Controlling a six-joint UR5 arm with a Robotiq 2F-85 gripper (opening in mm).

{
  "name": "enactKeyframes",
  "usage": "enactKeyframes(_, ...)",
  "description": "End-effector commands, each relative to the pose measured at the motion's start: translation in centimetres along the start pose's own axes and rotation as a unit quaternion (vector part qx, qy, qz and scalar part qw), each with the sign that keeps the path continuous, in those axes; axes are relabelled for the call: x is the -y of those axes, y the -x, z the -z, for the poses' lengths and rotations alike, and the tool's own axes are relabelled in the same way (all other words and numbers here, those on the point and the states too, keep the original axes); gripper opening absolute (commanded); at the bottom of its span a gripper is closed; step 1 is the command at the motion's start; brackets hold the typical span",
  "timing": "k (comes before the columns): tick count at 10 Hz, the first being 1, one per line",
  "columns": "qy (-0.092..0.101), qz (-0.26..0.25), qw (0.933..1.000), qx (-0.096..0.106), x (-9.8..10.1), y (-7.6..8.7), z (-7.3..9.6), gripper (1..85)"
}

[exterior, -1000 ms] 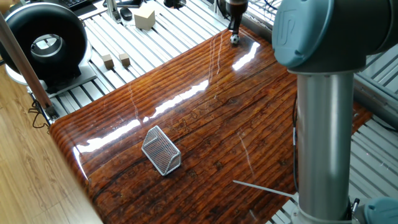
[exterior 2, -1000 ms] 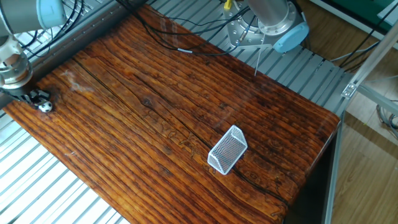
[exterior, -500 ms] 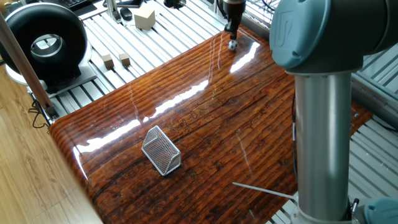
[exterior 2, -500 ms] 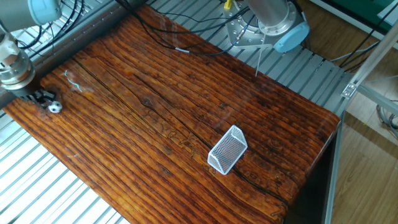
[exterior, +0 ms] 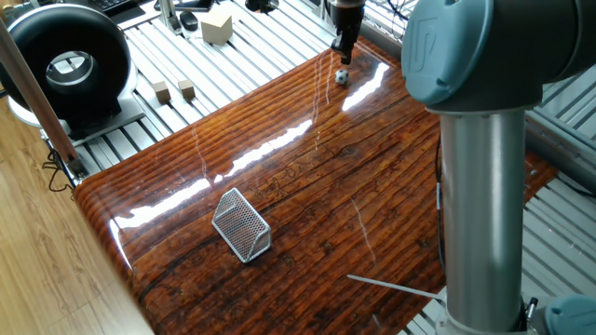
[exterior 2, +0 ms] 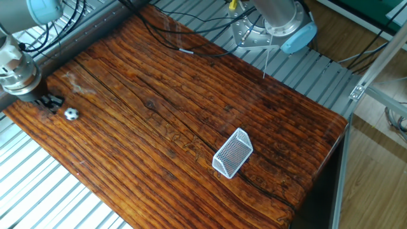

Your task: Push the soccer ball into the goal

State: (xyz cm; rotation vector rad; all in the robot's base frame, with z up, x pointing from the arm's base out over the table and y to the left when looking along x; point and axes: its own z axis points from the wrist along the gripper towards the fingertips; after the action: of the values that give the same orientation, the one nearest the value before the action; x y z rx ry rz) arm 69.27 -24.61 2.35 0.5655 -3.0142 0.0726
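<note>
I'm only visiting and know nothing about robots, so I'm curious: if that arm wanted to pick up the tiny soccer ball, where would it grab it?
Probably from straight above, with one finger on each side of the soccer ball at its widest part. It is round and sits alone on the flat wooden table, so no side offers an edge or handle, and nothing crowds it. The gripper is right beside it.

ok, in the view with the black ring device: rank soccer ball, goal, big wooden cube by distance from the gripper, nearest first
1. soccer ball, just below the gripper on the wooden board.
2. big wooden cube, off to the left on the slatted surface.
3. goal, far down the board near its front-left end.
</note>
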Motion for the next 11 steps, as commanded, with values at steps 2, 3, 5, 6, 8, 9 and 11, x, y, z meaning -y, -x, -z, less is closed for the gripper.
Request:
enactKeyframes(2,0.021,-0.021,0.9995,0.007,-2.6,0.8,-0.1,1.0)
enactKeyframes(3,0.017,-0.023,0.9996,0.007,-2.8,0.9,-0.2,1.0)
enactKeyframes(5,0.012,-0.026,0.9996,0.008,-3.6,1.2,-0.2,1.0)
enactKeyframes(6,0.012,-0.027,0.9996,0.007,-4.4,1.3,0.1,1.0)
enactKeyframes(8,0.006,-0.029,0.9996,0.005,-5.6,1.3,0.8,1.0)
enactKeyframes(9,0.011,-0.026,0.9995,0.010,-6.3,1.6,0.7,1.0)
enactKeyframes(11,0.022,-0.023,0.9993,0.018,-7.1,2.0,0.6,1.0)
